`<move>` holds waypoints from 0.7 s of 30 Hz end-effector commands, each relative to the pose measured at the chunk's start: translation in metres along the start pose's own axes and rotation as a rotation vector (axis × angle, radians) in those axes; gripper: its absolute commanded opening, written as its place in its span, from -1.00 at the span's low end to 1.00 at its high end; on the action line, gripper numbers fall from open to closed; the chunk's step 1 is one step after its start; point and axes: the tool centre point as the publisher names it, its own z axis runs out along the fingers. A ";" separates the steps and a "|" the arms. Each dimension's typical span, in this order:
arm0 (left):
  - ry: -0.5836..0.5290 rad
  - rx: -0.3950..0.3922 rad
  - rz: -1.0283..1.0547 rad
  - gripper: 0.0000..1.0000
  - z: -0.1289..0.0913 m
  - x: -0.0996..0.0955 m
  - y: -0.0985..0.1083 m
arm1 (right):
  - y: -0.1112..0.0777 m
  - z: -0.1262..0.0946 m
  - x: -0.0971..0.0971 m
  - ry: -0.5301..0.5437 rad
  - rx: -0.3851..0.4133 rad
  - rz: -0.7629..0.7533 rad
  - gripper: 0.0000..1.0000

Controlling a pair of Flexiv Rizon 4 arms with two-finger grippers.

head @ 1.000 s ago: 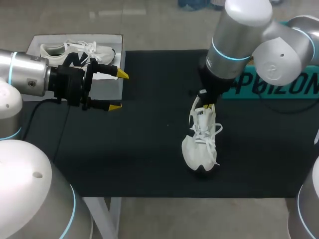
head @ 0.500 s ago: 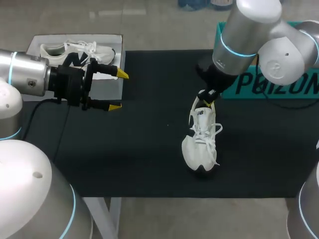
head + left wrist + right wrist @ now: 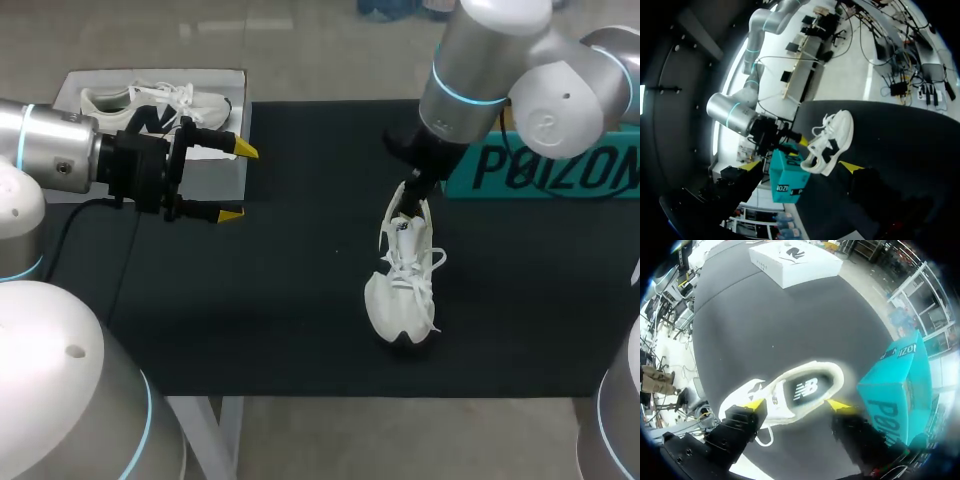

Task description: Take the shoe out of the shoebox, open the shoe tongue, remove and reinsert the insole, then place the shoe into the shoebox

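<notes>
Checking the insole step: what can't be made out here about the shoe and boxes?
Toe of the shoe: right wrist view, behind the right gripper.
Inside of the shoe: head view, covered by the right arm.
Far end of the teal box: head view, cut by the edge.
Insole of the second shoe in the white shoebox: head view, too small.

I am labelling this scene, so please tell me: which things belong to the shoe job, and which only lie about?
For the job: white shoe; its insole; open white shoebox; right gripper, above the shoe's heel.
Lying about, it seems: teal box; second shoe inside the shoebox; black mat; left gripper, open and empty.
</notes>
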 end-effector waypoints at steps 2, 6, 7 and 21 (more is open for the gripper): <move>0.003 -0.001 0.000 1.00 0.000 0.000 0.000 | 0.000 0.001 0.000 0.000 0.000 0.001 1.00; 0.003 -0.001 0.000 1.00 0.000 0.000 0.000 | 0.000 0.001 0.000 0.000 0.000 0.001 1.00; 0.003 -0.001 0.000 1.00 0.000 0.000 0.000 | 0.000 0.001 0.000 0.000 0.000 0.001 1.00; 0.003 -0.001 0.000 1.00 0.000 0.000 0.000 | 0.016 -0.003 -0.012 -0.062 0.027 -0.244 1.00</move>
